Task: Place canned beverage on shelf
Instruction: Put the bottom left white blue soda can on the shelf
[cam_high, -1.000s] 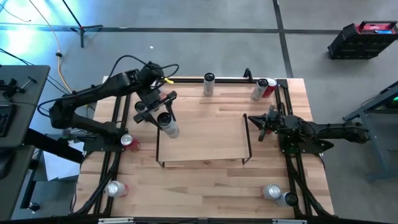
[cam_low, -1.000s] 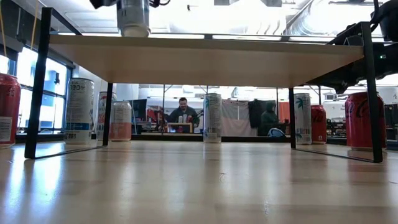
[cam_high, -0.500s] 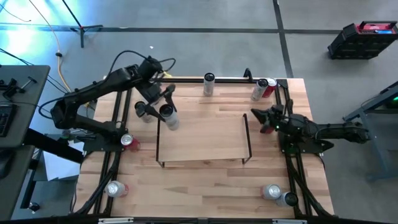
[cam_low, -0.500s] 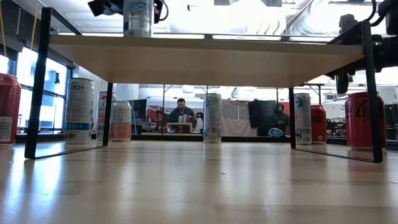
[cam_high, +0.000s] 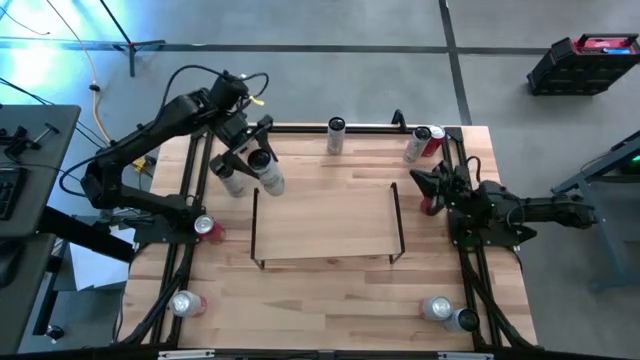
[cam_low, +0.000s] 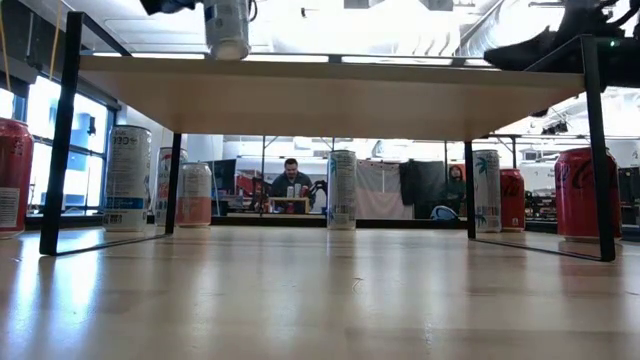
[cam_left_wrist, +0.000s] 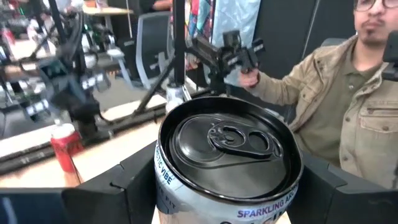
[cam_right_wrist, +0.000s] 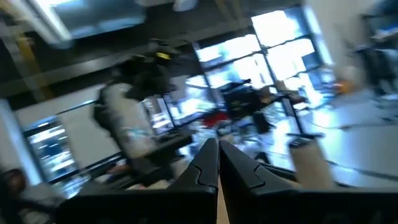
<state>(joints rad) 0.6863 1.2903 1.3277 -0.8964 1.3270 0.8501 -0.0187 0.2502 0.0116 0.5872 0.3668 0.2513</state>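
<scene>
My left gripper (cam_high: 250, 160) grips a silver beverage can (cam_high: 268, 176), held in the air by the far left corner of the shelf (cam_high: 325, 225). The shelf is a low light-wood board on thin black wire end frames. In the low view the can (cam_low: 228, 28) hangs above the board's top (cam_low: 330, 90). In the left wrist view the can's dark top with its pull tab (cam_left_wrist: 233, 140) faces the camera. My right gripper (cam_high: 418, 180) is shut and empty, just off the shelf's right end; its closed fingers (cam_right_wrist: 217, 163) show in the right wrist view. My left gripper pinches the can's upper side wall (cam_left_wrist: 163, 180), just under the rim, between its two fingers (cam_left_wrist: 121, 190), one on each opposite side. The fingers slant down from the table's left far side. The can is lifted clear and slightly tilted, its bottom (cam_low: 228, 50) above the board.
Cans stand at the far edge (cam_high: 336, 135) (cam_high: 415, 146) (cam_high: 433, 138), on the left (cam_high: 232, 182) (cam_high: 205, 228) (cam_high: 185, 303) and at the near right (cam_high: 437, 308) (cam_high: 460, 320). A red can (cam_high: 430, 206) stands under my right gripper. A person sits beyond the table (cam_left_wrist: 348, 106).
My left gripper has carried the can toward the table's far edge, away from the shelf's left end, and the can has tipped a little. My right gripper has risen.
</scene>
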